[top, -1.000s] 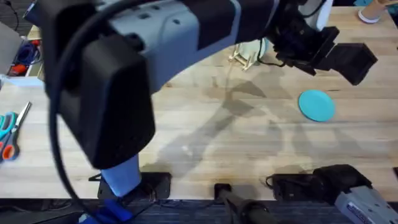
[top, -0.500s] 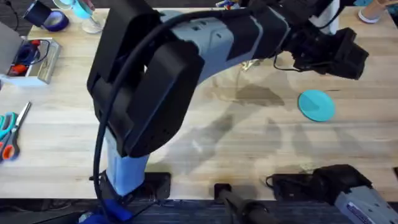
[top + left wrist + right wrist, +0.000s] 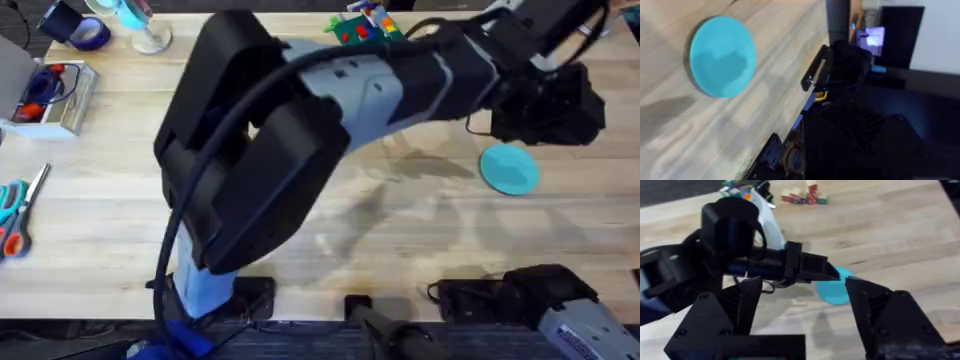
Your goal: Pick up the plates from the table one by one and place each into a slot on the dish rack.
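Observation:
A teal-blue plate [image 3: 510, 168] lies flat on the wooden table [image 3: 100, 180] at the right. My left arm reaches across from the lower left, and its gripper [image 3: 545, 100] hovers just behind the plate. The left wrist view looks down on that plate [image 3: 722, 56]. In the right wrist view the left gripper [image 3: 832, 273] is a black bar over the plate [image 3: 837, 291]. My right gripper [image 3: 462, 295] hovers high at the near right edge, open with nothing between its fingers [image 3: 880, 310]. The left arm hides the dish rack.
A colourful toy-brick model [image 3: 360, 22] stands at the back centre, with loose bricks [image 3: 805, 194] nearby. Scissors [image 3: 15, 212] lie at the left edge, and a box [image 3: 45, 95] and tape [image 3: 85, 32] sit at the back left. The near middle of the table is bare wood.
My left arm has swung right and dropped away from the camera, bringing its gripper from beside the rack to just behind the teal plate. The arm now covers the rack. The right arm has not moved.

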Robot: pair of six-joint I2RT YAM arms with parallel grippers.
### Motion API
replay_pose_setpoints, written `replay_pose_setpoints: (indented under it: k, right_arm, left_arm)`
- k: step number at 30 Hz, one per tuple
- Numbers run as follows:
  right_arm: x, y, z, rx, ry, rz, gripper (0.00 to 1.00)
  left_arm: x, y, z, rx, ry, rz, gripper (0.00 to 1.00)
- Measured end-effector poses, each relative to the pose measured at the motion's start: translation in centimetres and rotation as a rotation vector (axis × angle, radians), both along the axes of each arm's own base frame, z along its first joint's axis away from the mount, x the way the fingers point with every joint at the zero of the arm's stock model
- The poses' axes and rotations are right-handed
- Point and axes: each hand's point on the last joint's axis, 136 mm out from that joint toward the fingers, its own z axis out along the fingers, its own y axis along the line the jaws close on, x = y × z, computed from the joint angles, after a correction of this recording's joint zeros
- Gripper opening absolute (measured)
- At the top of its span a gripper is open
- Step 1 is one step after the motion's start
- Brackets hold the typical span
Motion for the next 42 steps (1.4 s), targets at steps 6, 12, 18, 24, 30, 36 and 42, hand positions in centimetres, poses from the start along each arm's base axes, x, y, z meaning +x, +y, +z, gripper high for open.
replay_pose_setpoints:
  k: [6,12,18,24,30,36,42]
  right_arm:
    - [1.1,-0.7,-0.6,-0.076,0.056,-0.010,0.996]
    - [2.2,-0.9,-1.4,-0.110,0.111,-0.015,0.996]
    - [2.1,-1.6,-1.2,-0.142,0.109,-0.049,0.995]
    - [2.1,-1.7,-1.3,-0.146,0.114,-0.051,0.997]
    - [2.0,-1.7,-1.3,-0.146,0.116,-0.051,0.996]
    - [1.9,-1.7,-1.4,-0.147,0.122,-0.052,0.996]
    - [1.9,-1.9,-1.4,-0.154,0.121,-0.061,0.996]
  left_arm:
    - [-0.2,-0.3,-1.0,0.056,0.007,0.065,0.041]
    - [0.6,0.1,-2.4,0.069,-0.012,0.102,0.041]
    - [1.1,-0.2,-4.1,-0.038,-0.081,0.104,0.041]
    - [1.4,1.0,-6.1,-0.005,-0.065,0.121,0.041]
    - [2.3,1.5,-6.4,0.004,-0.065,0.146,0.040]
    - [2.4,1.4,-8.0,0.027,-0.041,0.152,0.040]
    - [2.4,1.5,-10.2,0.063,-0.017,0.160,0.041]
